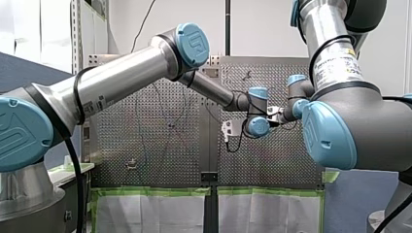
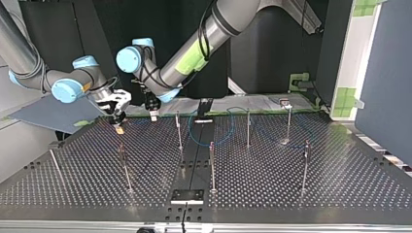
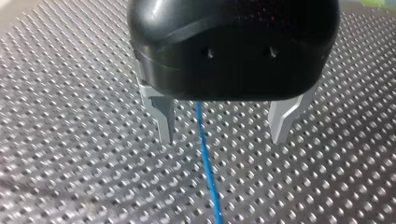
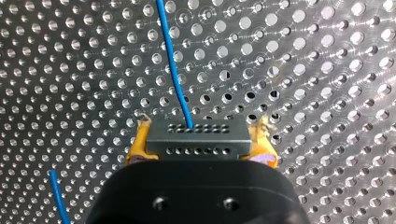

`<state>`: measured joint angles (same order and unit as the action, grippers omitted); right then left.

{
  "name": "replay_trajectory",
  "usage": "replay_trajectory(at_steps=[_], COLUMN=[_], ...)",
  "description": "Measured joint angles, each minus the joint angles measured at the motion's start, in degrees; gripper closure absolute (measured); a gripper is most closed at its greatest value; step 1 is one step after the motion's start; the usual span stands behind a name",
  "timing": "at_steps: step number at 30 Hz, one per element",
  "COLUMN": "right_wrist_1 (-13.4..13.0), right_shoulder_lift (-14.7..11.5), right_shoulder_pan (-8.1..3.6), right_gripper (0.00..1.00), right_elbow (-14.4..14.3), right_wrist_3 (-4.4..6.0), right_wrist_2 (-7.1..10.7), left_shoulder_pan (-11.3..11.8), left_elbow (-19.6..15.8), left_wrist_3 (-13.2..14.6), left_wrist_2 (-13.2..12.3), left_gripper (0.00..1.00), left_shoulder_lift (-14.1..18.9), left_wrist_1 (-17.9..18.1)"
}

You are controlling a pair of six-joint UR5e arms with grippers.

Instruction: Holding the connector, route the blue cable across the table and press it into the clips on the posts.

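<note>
In right pincer (image 4: 200,136), connector (image 4: 187,145); cable (image 4: 173,70) ahead.

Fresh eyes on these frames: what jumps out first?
My right gripper has its yellow pads clamped on the grey connector, and the blue cable runs out ahead of it over the perforated table. Next, my left gripper hangs open, its metal fingers straddling that cable. In the top view, thin posts stand across the table, with cable loops among the far ones.

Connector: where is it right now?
The connector sits clamped between the yellow pads of my right gripper, blue cable leaving it ahead over the table; in the top view that gripper hangs near the table's far left corner.
</note>
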<state>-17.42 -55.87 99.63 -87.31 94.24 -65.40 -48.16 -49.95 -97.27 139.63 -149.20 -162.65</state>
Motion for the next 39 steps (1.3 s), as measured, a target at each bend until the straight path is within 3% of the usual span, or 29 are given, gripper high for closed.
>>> replay_trajectory(at_steps=[8, 21, 22, 23, 24, 26, 27, 29, 39], right_wrist_1=[0.0, -0.08, -0.09, -0.09, -0.09, -0.09, -0.09, -0.09, -0.01], right_shoulder_lift=[0.0, 0.02, 0.02, 0.02, 0.02, 0.02, 0.03, 0.03, 0.01], right_shoulder_pan=[0.0, 0.0, 0.0, 0.0, 0.0, 0.0, 0.0, 0.0, -0.1], right_gripper=[1.0, 1.0, 1.0, 1.0, 1.0, 1.0, 1.0, 1.0, 1.0], right_elbow=[0.01, 0.02, 0.01, 0.01, 0.03, 0.03, 0.03, 0.03, 0.02], right_wrist_3=[0.0, 0.0, 0.0, 0.0, 0.0, 0.0, 0.0, 0.0, 0.0], right_wrist_2=[-0.01, -0.08, -0.08, -0.08, -0.08, -0.08, -0.08, -0.08, 0.0], left_shoulder_pan=[1.85, 2.24, 2.21, 2.19, 2.19, 2.19, 2.19, 2.18, 2.02], left_elbow=[4.2, 9.51, 9.52, 9.46, 9.37, 9.12, 9.0, 8.74, 8.5], left_wrist_3=[-0.1, -0.19, -0.22, -0.24, -0.25, -0.24, -0.23, -0.18, 0.12], left_wrist_2=[0.15, 0.13, 0.16, 0.2, 0.23, 0.29, 0.3, 0.32, -0.11], left_gripper=[0.0, 0.0, 0.08, 0.26, 0.26, 0.74, 0.74, 1.0, 1.0], left_shoulder_lift=[-3.82, -4.36, -4.36, -4.37, -4.37, -4.37, -4.37, -4.37, -4.37], left_wrist_1=[-0.25, -0.14, -0.14, -0.14, -0.15, -0.2, -0.25, -0.5, -1.78])
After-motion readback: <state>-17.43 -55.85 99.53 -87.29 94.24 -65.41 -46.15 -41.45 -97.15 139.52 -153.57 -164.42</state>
